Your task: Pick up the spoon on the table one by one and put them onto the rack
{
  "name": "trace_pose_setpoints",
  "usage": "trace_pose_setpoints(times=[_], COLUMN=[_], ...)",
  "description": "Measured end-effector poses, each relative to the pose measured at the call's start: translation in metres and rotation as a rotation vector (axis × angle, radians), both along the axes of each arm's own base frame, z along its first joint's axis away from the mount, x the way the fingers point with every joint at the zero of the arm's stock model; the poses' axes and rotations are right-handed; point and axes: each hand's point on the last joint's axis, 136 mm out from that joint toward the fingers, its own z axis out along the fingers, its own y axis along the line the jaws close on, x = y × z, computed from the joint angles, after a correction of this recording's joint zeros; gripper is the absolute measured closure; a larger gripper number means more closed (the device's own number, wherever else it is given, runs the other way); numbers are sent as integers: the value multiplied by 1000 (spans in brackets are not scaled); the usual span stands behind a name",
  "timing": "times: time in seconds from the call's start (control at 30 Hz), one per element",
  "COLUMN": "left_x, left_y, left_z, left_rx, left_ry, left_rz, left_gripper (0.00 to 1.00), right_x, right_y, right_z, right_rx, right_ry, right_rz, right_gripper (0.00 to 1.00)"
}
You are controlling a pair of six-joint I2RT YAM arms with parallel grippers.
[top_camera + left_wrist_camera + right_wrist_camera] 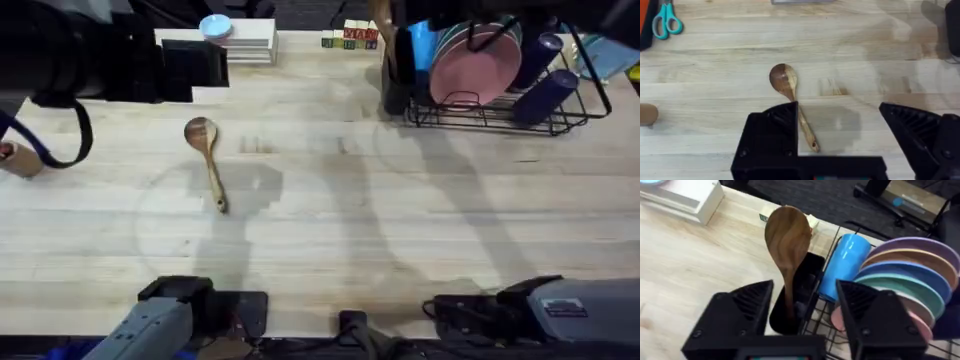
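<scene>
While the table [400, 230] lies broad under both arms, the rack [825, 315] already holds one spoon [788, 240] upright in its cup, right gripper [805, 312] fingers apart around it. The second spoon [790, 100] lies flat below the left gripper [840, 135], jaws spread. Next call: descend, close on its handle.

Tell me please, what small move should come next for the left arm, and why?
Probably lower the left gripper onto the handle of the spoon lying flat on the table. Its fingers are open, and in its wrist view one finger overlaps the handle. The other spoon already stands in the rack's utensil cup, so this one remains.
</scene>
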Motion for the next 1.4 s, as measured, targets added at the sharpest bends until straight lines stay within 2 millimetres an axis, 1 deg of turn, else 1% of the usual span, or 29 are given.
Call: trace_pose_setpoints(times=[0.07, 0.13, 0.17, 0.37, 0.4, 0.5, 0.53, 0.6, 0.63, 0.67, 0.83, 1.07, 1.2, 1.23, 1.4], left_x=[0, 0, 0, 0, 0, 0, 0, 0, -1, -2, -14, -38, -41, -42, -33], left_y=[0, 0, 0, 0, 0, 0, 0, 1, 5, 8, 15, 28, 33, 35, 35], left_z=[0, 0, 0, 0, 0, 0, 0, 0, -1, -2, -12, -34, -48, -59, -74], left_rx=[0, 0, 0, 0, 0, 0, 0, 3, 22, 32, 54, 81, 73, 75, 71], left_ry=[0, 0, 0, 0, 0, 0, 0, 0, 5, 13, 74, 222, 306, 371, 438], left_rz=[0, 0, 0, 0, 0, 0, 0, 3, 21, 31, 67, 164, 230, 262, 286], left_gripper=[7, 7, 8, 8, 7, 7, 7, 8, 7, 7, 7, 7, 8, 7, 7], right_x=[-10, -20, -25, -56, -73, -89, -104, -114, -124, -128, -137, -142, -142, -142, -142], right_y=[-3, -6, -8, -18, -23, -28, -33, -35, -39, -40, -43, -44, -44, -44, -44], right_z=[11, 19, 22, 35, 42, 51, 60, 66, 74, 76, 85, 83, 83, 83, 83], right_rx=[3, -2, -4, -12, -14, -13, -11, -8, -3, -2, 5, 1, 1, 1, 1], right_ry=[-9, -8, -5, 20, 26, 25, 17, 8, -7, -12, -36, -23, -21, -21, -21], right_rz=[0, 3, 4, 3, 3, 3, 4, 4, 3, 3, 3, 3, 3, 3, 3], right_gripper=[212, 62, 22, 5, 6, 5, 5, 4, 5, 4, 4, 4, 5, 4, 4])
